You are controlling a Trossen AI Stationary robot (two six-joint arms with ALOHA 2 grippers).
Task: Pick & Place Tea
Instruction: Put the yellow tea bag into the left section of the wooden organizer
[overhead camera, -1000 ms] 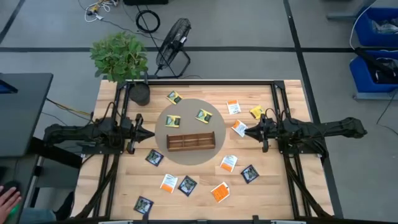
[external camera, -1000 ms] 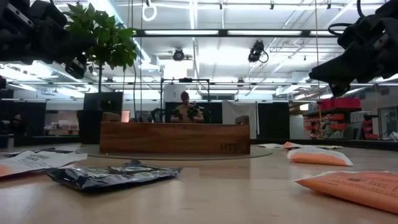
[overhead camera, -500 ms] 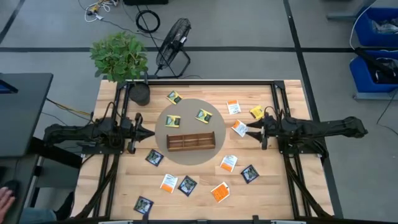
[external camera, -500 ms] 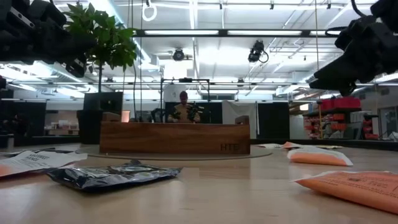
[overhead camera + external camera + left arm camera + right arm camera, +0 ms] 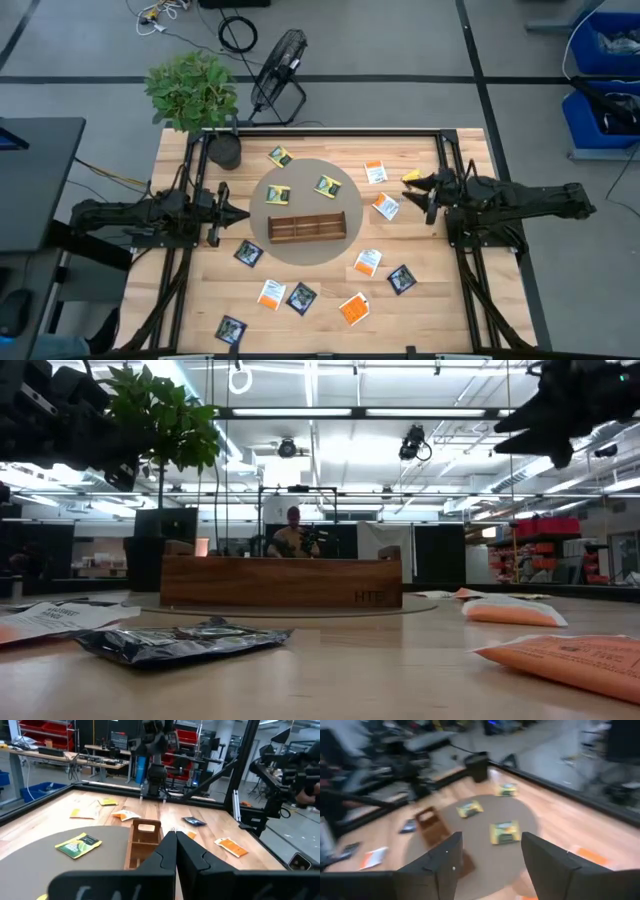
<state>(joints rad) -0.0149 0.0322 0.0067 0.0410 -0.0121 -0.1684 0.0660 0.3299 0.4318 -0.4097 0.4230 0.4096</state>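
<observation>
Tea sachets (image 5: 369,263) scattered across the desk (image 5: 470,320), two on the round mat (image 5: 305,245) around the empty wooden tray (image 5: 306,228). Probably the approach step: right gripper (image 5: 423,192) spread, raised near the yellow sachet (image 5: 411,180); next, lowering squarely over it. Left gripper (image 5: 237,212) pressed together, idle beside the mat.

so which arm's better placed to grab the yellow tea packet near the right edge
Right. Its tool is open and hovers beside the yellow sachet, while the left tool, shut, sits across the wooden tray on the far side.
</observation>
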